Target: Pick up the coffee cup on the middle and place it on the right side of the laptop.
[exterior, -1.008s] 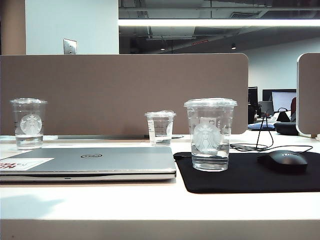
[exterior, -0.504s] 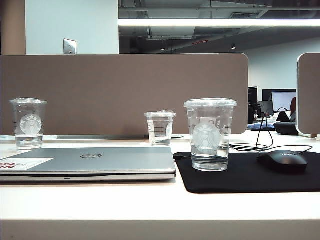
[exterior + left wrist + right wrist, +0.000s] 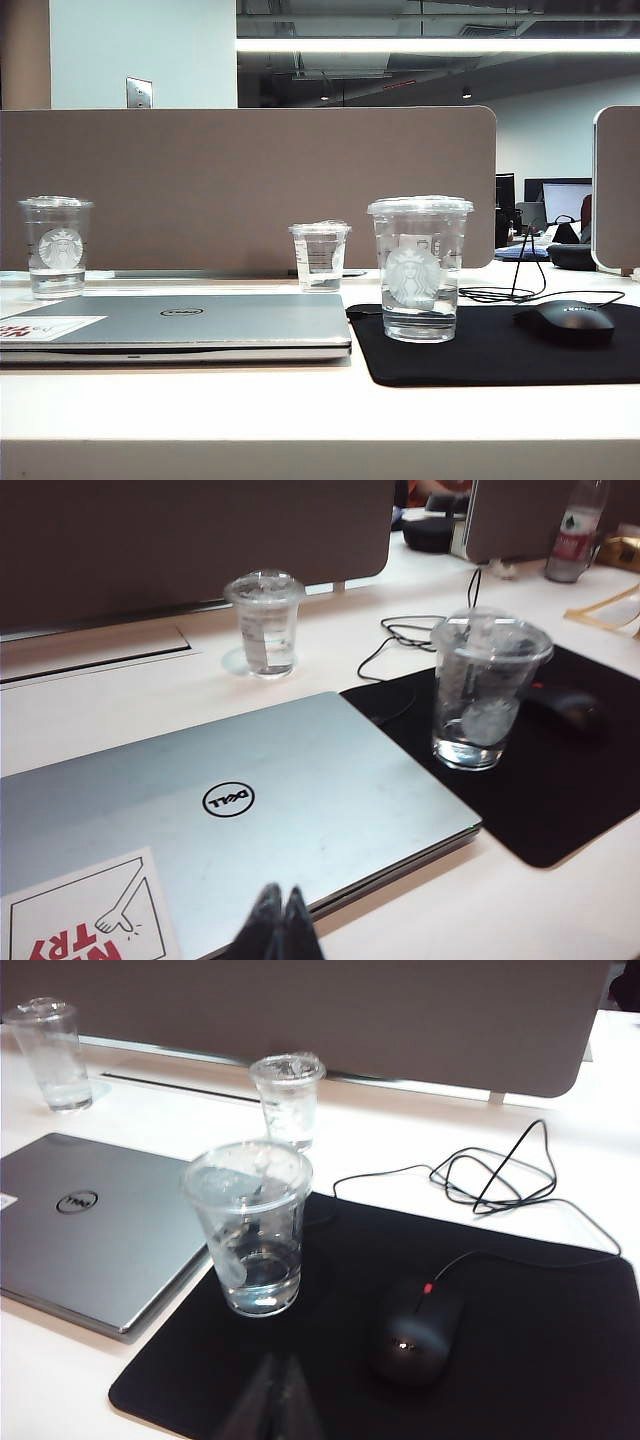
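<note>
Coffee cup (image 3: 420, 268) upright on black mouse pad (image 3: 500, 350), just right of closed Dell laptop (image 3: 180, 325); left end effector (image 3: 276, 920) shut, empty, in front of laptop; right end effector (image 3: 275, 1395) shut, empty, in front of pad

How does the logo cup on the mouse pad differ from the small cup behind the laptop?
The coffee cup is larger and carries a round white siren logo; the small clear cup shows only printed lines. The coffee cup stands on the black mouse pad, the small cup on the bare white table near the partition. Both are clear, lidded and upright.
</note>
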